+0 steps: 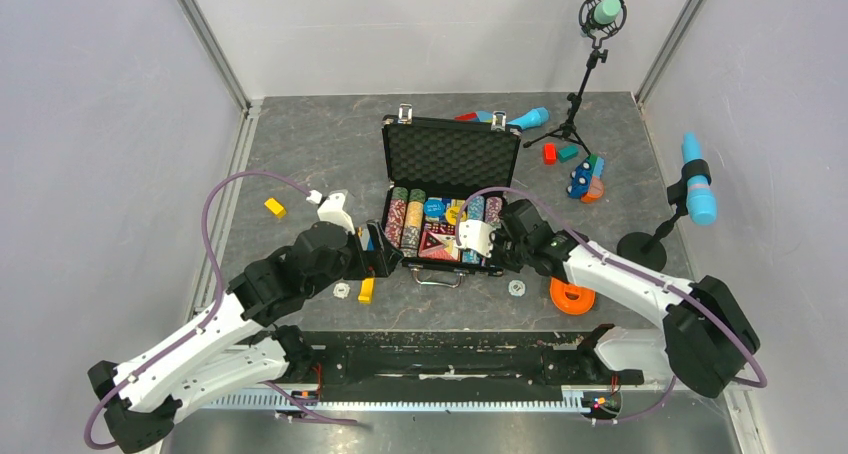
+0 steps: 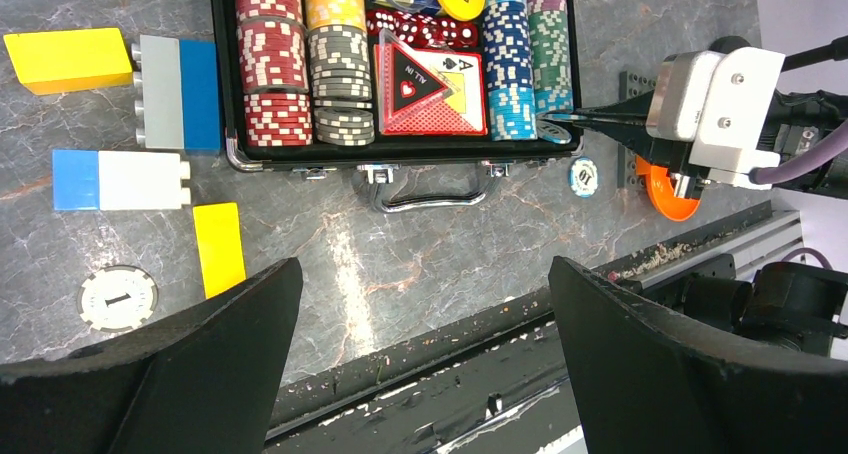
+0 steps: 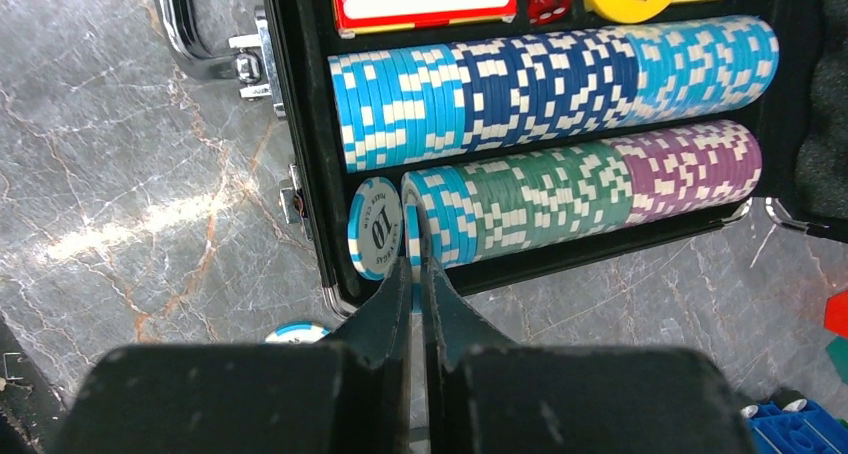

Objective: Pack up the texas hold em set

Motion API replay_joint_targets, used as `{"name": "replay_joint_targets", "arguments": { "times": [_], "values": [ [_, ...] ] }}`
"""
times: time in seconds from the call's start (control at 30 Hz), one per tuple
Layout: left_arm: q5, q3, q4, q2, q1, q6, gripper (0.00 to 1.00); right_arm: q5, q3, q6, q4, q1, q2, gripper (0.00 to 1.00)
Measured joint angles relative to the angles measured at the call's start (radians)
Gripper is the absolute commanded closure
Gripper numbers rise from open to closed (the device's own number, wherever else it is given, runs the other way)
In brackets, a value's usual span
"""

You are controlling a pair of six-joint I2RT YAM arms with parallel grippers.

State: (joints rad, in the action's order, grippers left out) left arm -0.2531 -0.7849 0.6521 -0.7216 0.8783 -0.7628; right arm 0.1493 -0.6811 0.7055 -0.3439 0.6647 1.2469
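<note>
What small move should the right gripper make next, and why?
Probably open the right gripper a little: it pinches a light blue chip edge-on, already standing at the end of the outer chip row in the briefcase, beside the chip marked 10. Letting go should leave it seated.

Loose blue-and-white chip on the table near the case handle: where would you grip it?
The chip lies flat on the table, so pinch its rim across opposite edges, jaws coming straight down from above; the flat face gives no purchase.
</note>
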Motion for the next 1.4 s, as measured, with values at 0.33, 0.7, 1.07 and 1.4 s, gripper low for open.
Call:
{"name": "replay_joint_targets", "arguments": {
  "times": [0.33,0.7,1.07,1.4],
  "values": [
    [0.001,0.006,-0.003,0.0,-0.002,0.0,0.0,-0.002,0.026,-0.002,0.049,0.002,0.019,0.97],
    [0.01,0.006,-0.003,-0.002,-0.006,0.0,0.0,0.006,0.026,-0.004,0.072,0.006,0.058,0.83],
    [0.021,0.006,-0.004,-0.007,-0.009,0.0,0.0,0.002,0.033,-0.015,0.042,0.005,0.013,0.74],
    [0.024,0.006,-0.004,-0.007,-0.013,0.0,0.0,-0.027,0.028,-0.024,0.034,0.004,-0.04,0.74]
  ]
}}
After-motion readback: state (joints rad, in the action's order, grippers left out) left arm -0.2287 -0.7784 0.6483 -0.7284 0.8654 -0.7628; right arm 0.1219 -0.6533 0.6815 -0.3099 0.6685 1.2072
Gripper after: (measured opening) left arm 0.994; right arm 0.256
